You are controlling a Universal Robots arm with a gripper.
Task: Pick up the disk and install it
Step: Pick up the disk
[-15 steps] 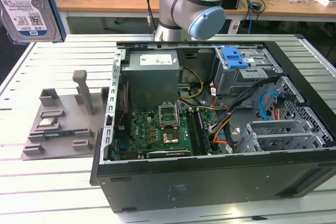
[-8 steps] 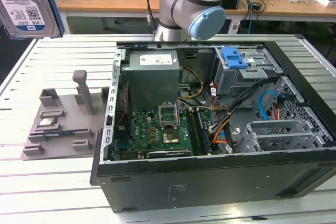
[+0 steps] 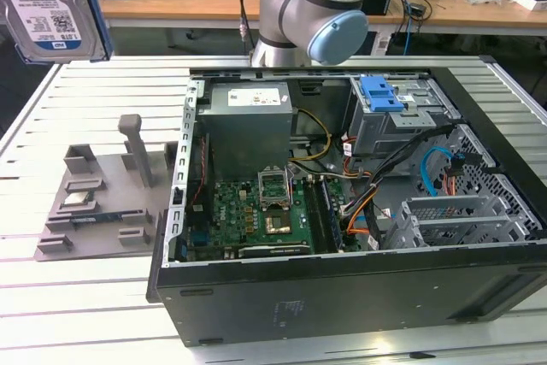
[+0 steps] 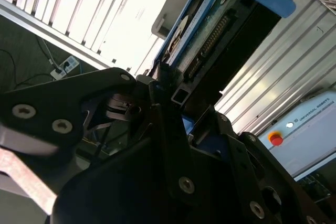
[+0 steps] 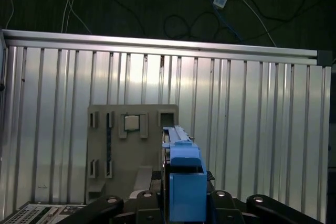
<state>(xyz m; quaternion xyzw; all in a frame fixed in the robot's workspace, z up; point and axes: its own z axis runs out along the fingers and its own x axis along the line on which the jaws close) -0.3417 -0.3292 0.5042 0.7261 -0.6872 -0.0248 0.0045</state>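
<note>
Pinching the disk point(image 3: 47, 6) high up, the claw point(image 4: 178, 100) should hold it steady and not bump the computer case point(image 3: 342, 211) at four o'clock from it.

Disk point(image 3: 44, 4) was silver with a blue-and-white printed label, framed by a bright blue bracket point(image 5: 185, 179). Stand point(image 3: 94, 203) was plain grey, and the table point(image 3: 102, 91) pale silver with ribbed stripes. Case point(image 3: 342, 301) was black, motherboard point(image 3: 248, 215) green, latch point(image 3: 381, 94) blue. Arm point(image 3: 291, 6) was grey with a light blue cap point(image 3: 339, 36).
</note>
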